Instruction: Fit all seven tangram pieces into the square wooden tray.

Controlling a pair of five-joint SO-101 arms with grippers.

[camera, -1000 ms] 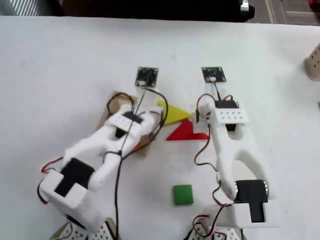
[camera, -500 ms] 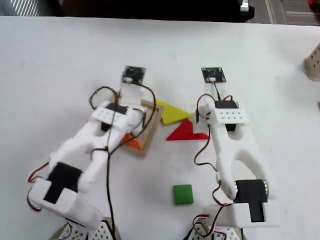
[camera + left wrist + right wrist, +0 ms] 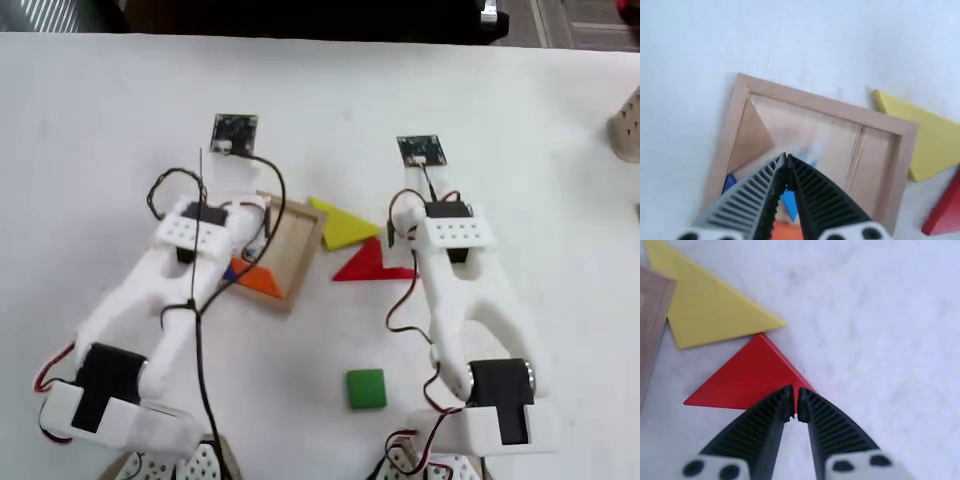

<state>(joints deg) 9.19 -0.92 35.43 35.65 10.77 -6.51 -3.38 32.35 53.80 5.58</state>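
**Both grippers closed and empty: left over tray, right at red triangle**

The left gripper [image 3: 786, 157] has its jaws pressed together with nothing between them, and its tips hang over the floor of the wooden tray [image 3: 825, 103]. A blue piece [image 3: 790, 201] lies inside the tray, partly hidden by the fingers. An orange piece [image 3: 783, 231] lies right next to it, toward the arm's side of the tray. The tray floor beyond the tips is bare wood. In the high view the left arm [image 3: 195, 232] covers part of the tray, with the orange piece showing beside it.

The yellow triangle [image 3: 935, 141] lies flat on the table [image 3: 520, 120] just beside the tray's rim; I cannot tell whether they touch.

The right gripper [image 3: 794, 390] is closed too and holds nothing. Its tips are at the edge of the red triangle [image 3: 747, 381], near one corner. The red triangle lies flat on the table, its top corner touching one of the yellow triangle's short edges.

The green square [image 3: 366, 389] sits well apart from the other pieces, on the table between the two arm bases.
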